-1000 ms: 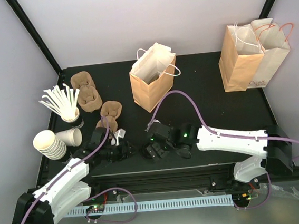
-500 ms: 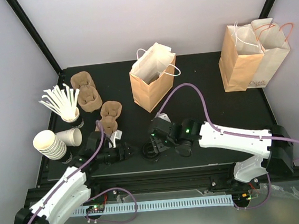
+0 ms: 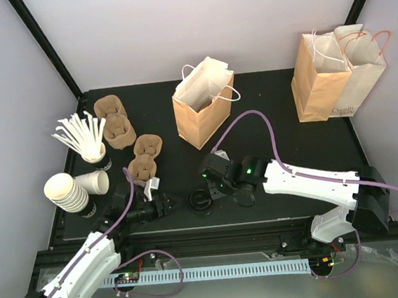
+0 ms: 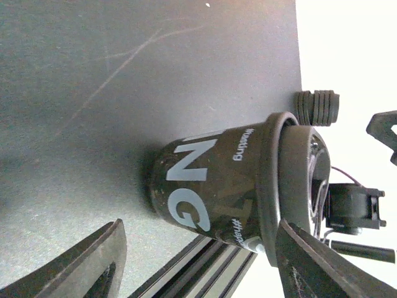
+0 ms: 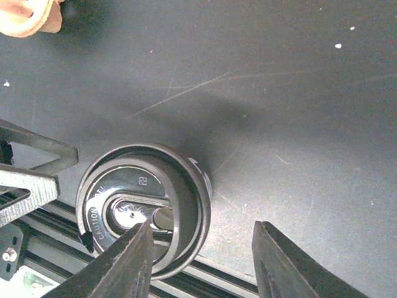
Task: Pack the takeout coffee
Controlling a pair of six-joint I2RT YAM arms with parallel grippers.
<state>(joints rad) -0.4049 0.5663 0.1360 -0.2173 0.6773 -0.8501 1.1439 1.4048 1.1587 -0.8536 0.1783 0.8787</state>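
Observation:
The takeout coffee (image 3: 201, 203) stands upright near the table's front edge, its glossy black lid (image 5: 141, 208) facing up and its black printed band (image 4: 211, 186) showing. My left gripper (image 3: 176, 202) is just left of the cup and open. Its fingertips (image 4: 291, 248) loosely straddle the cup's near side, one close by the lid rim and the other well clear. My right gripper (image 3: 211, 190) hovers above the cup, open. One of its fingers (image 5: 121, 261) is over the lid and the other is over bare table to the right.
An open brown paper bag (image 3: 206, 109) stands behind the cup, and two more bags (image 3: 336, 72) stand at the back right. Pulp cup carriers (image 3: 145, 157), a stack of lidless white cups (image 3: 66, 192) and a cup of stirrers (image 3: 81, 135) crowd the left. The table's front rail (image 3: 213, 225) runs just below the coffee.
My left gripper has drawn back to the left and its jaws have widened. My right gripper has shifted to the right and its jaws have narrowed.

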